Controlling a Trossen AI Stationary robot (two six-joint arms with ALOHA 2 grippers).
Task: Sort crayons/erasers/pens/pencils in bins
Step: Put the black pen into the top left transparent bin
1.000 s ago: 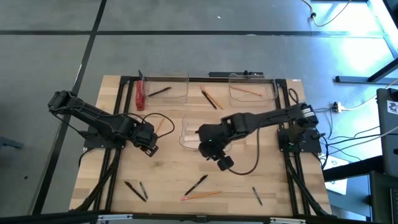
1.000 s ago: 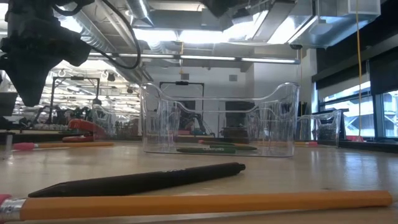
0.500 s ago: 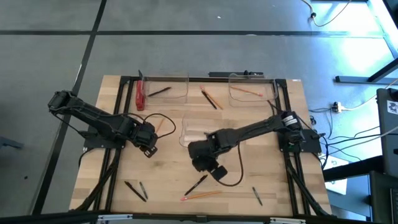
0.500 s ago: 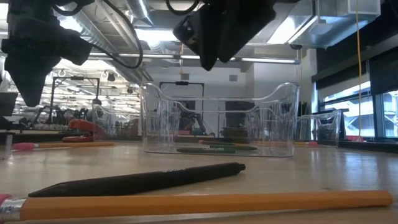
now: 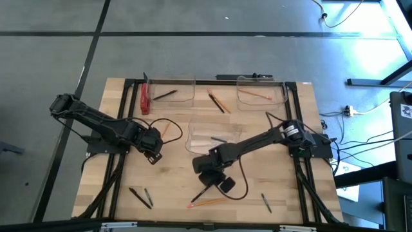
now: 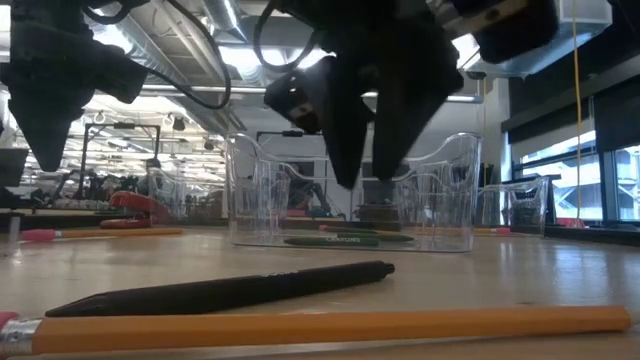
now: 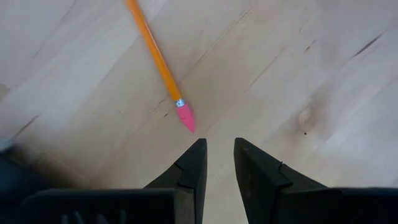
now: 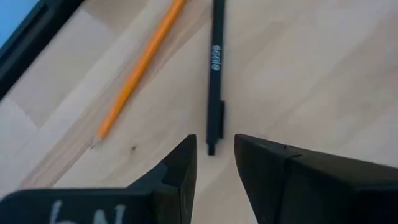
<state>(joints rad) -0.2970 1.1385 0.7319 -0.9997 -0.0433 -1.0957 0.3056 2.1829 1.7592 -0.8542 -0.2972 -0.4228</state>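
A black pen (image 5: 205,190) lies flat on the table near the front edge, with an orange pencil (image 5: 207,202) beside it. My right gripper (image 8: 214,146) hangs open just above the pen's end (image 8: 211,148), fingers slanting down; the low view shows it in front of the middle bin (image 6: 350,195), which holds green crayons (image 6: 335,240). My left gripper (image 7: 217,149) stands open at the table's left, pointing down at bare wood beside the pink end of another pencil (image 7: 185,117). Neither gripper touches anything.
Two more clear bins stand at the far edge: the left one (image 5: 170,90) holds a black pen, the right one (image 5: 261,91) a pencil. A red object (image 5: 145,98) lies beside the left bin. Loose sticks lie between them (image 5: 217,102), front left (image 5: 140,196) and front right (image 5: 266,203).
My right gripper has come down and toward the table's near edge, from beside the middle bin to just over the black pen. The pen and the pencils have stayed where they were.
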